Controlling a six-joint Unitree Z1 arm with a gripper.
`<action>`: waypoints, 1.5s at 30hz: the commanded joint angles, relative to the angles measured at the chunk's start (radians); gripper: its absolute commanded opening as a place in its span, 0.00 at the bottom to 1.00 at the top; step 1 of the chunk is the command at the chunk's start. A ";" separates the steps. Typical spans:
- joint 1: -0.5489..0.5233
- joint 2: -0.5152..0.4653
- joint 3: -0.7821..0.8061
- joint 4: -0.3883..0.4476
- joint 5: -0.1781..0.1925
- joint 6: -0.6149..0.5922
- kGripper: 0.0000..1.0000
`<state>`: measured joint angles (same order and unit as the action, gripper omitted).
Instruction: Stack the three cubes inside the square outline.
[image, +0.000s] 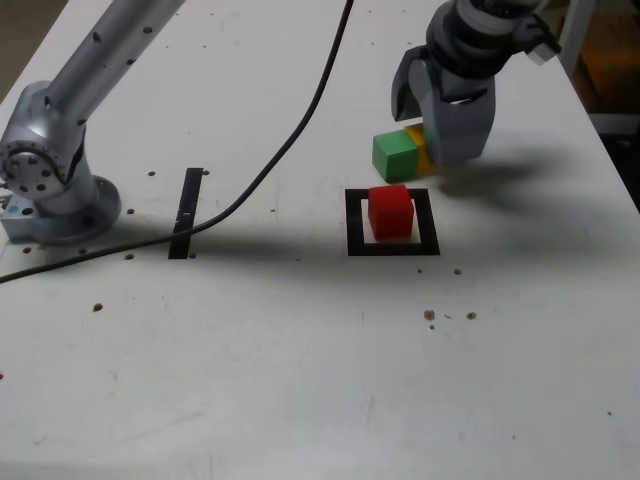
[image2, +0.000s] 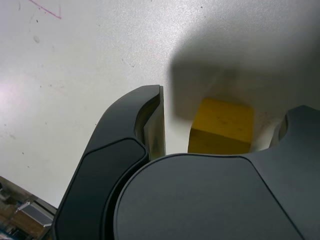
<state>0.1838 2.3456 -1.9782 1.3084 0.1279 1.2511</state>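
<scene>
The square outline (image: 353, 222) serves as my reference point: the red cube (image: 391, 211) already sits inside it on the white centre, flat on the table (image: 300, 380) with nothing on top. Just beyond the outline's far edge the green cube (image: 393, 155) rests on the table, and the yellow cube (image2: 222, 126) lies beside it, toward the exterior view's right, largely hidden there by the arm. I have the gripper (image2: 210, 135) lowered over that yellow cube — jaws spread, one on either side, not yet closed on it, as the wrist view shows. I judge the task about one third done: the base is placed; the yellow and green cubes remain to be stacked. Well away toward the exterior view's left lie a straight black tape strip (image: 187, 212) and a cable (image: 290, 140).
</scene>
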 joint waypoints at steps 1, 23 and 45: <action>-0.001 -0.010 -0.004 -0.003 -0.004 0.007 0.82; -0.006 -0.052 0.051 -0.027 -0.019 0.002 0.54; -0.009 -0.044 0.056 -0.030 -0.051 0.001 0.35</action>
<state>0.1768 2.3026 -1.9244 1.2789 0.0746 1.2535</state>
